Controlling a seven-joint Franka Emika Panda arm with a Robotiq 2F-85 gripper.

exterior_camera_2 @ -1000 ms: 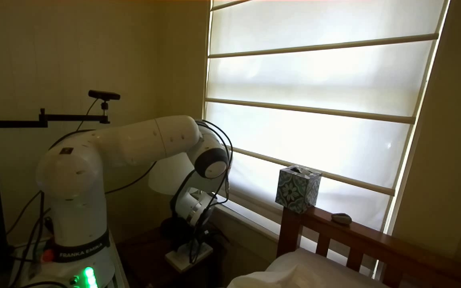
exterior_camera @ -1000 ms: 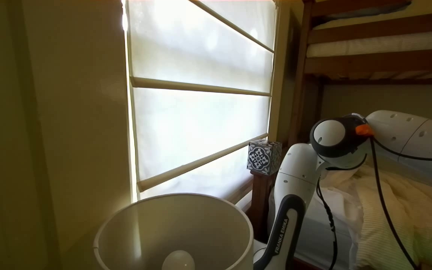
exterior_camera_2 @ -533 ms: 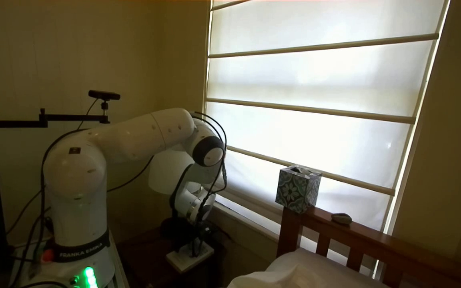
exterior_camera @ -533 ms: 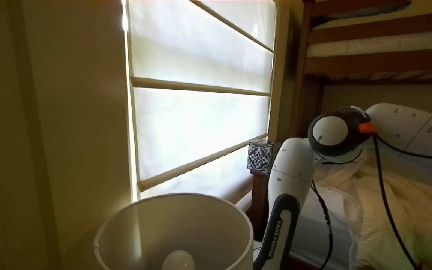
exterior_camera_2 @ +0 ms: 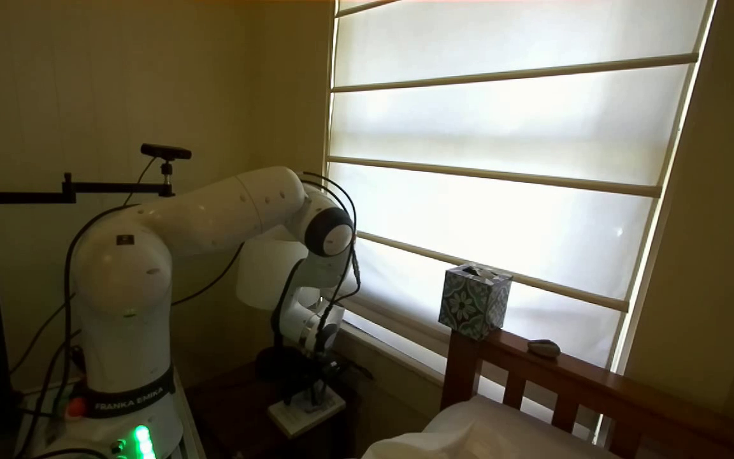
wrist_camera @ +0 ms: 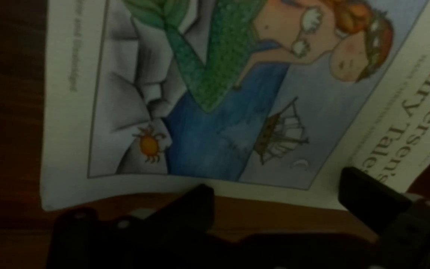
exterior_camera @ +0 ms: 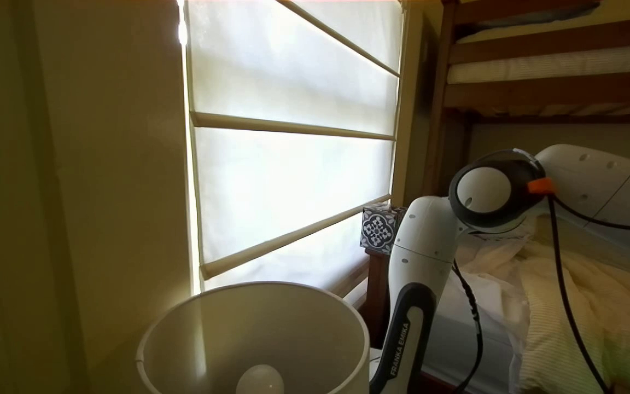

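Note:
A pale book (wrist_camera: 215,149) with a mermaid, a ship and "Fairy Tales" lettering on its cover fills most of the wrist view. My gripper (wrist_camera: 277,183) stands open at the cover's near edge, its black fingertips wide apart and overlapping the book in the picture; whether they touch it I cannot tell. Nothing is gripped between them. In an exterior view the book (exterior_camera_2: 303,417) lies on a dark wooden surface (exterior_camera_2: 227,408), with the gripper (exterior_camera_2: 301,396) pointing down right above it, dark and partly lost among cables. In an exterior view the lampshade (exterior_camera: 211,339) stands in front of the arm's lower part.
Beside the arm is a lamp with a white shade (exterior_camera_2: 265,274) and a dark base (exterior_camera_2: 278,363). A patterned tissue box (exterior_camera_2: 474,301) sits on the bed post, a small stone-like object (exterior_camera_2: 543,348) on the rail. Behind is a window blind (exterior_camera_2: 501,127); a camera (exterior_camera_2: 166,152) hangs on a black stand.
My forearm has risen and the wrist has drawn back towards the lamp, with the hand tilting. The book has shifted slightly to the right in an exterior view. The gripper stays open.

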